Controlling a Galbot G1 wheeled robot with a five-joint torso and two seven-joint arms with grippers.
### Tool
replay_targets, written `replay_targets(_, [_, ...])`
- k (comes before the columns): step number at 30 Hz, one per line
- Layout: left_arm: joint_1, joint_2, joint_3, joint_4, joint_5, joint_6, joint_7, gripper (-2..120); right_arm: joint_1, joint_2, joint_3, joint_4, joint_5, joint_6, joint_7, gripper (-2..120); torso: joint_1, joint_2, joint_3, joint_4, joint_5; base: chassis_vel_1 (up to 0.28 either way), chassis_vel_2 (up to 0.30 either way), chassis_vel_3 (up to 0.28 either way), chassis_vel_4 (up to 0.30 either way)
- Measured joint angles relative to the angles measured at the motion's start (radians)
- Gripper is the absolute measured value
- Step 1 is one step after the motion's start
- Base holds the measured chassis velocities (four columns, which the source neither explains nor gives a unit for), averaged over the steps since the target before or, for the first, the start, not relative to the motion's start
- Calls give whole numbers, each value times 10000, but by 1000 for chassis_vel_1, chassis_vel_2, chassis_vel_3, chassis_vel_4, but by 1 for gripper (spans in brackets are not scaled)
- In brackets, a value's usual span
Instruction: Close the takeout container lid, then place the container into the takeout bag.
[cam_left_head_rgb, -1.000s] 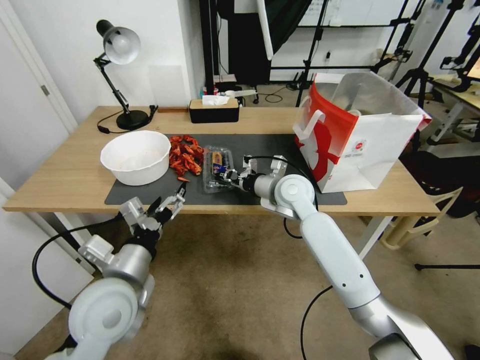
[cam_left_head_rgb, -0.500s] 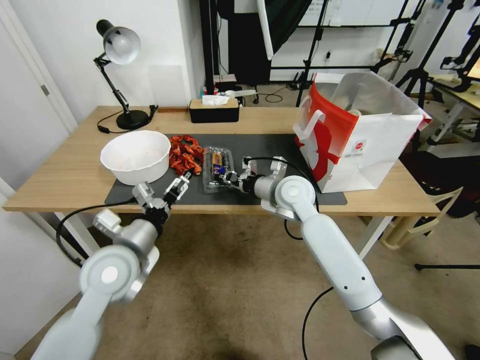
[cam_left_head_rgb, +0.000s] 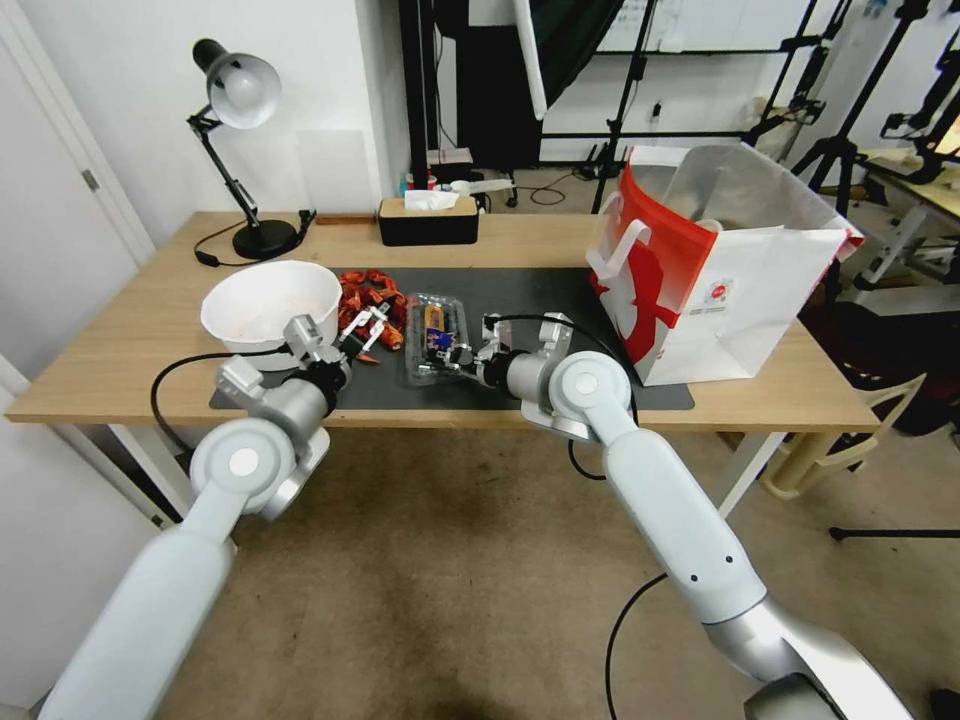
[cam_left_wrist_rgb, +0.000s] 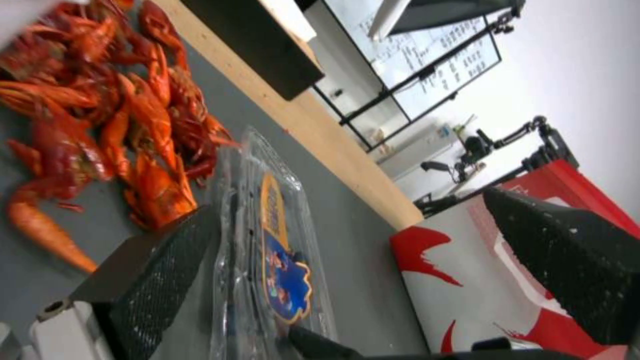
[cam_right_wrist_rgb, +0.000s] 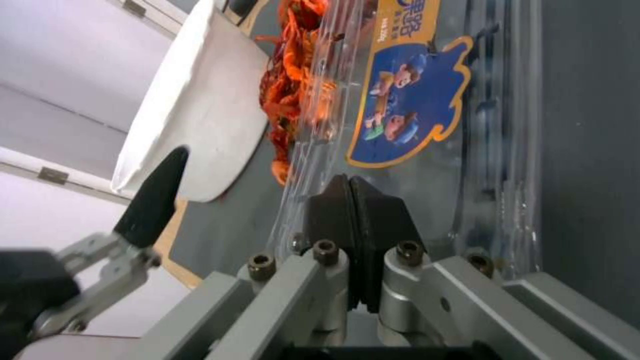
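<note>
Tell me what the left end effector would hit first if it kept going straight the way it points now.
Most likely nothing on the table: the left end effector, fingers open, points almost level, over the takeout container and on between the tissue box and the bag, with the crayfish just beside that line. Depth is uncertain.

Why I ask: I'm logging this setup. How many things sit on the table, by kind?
desk lamp: 1
white bowl: 1
tissue box: 1
crayfish pile: 1 (pieces too tangled to count)
takeout container: 1
takeout bag: 1
black mat: 1
Total: 7
</note>
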Motion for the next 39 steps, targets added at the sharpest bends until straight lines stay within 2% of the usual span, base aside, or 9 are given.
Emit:
replay_targets(3, [-290, 0, 136, 303, -121, 212, 111, 100, -23, -1, 14, 35, 1, -7, 20, 0, 1, 1, 0, 0, 0, 0, 0, 0, 0])
replay_targets(6, [-721, 68, 348, 683, -337, 803, 241, 100, -55, -5, 40, 68, 1, -23, 44, 0, 1, 1, 0, 0, 0, 0, 0, 0, 0])
replay_targets(15, [-1651, 158, 830, 1754, -397, 1331, 280, 100, -100, -6, 48, 81, -16, -42, 48, 0, 1, 0, 0, -3, 0, 0, 0, 0, 0])
replay_targets(19, [-1941, 261, 993, 2251, -383, 1786, 338, 100, -113, -9, 51, 90, -29, -50, 48, 0, 1, 0, -1, 1, 0, 0, 0, 0, 0])
replay_targets(39, [-2280, 19, 1494, 2831, -140, 2276, 280, 100, -142, -83, 36, 119, -107, -80, -3, 0, 1, 0, -1, 0, 1, 0, 0, 0, 0])
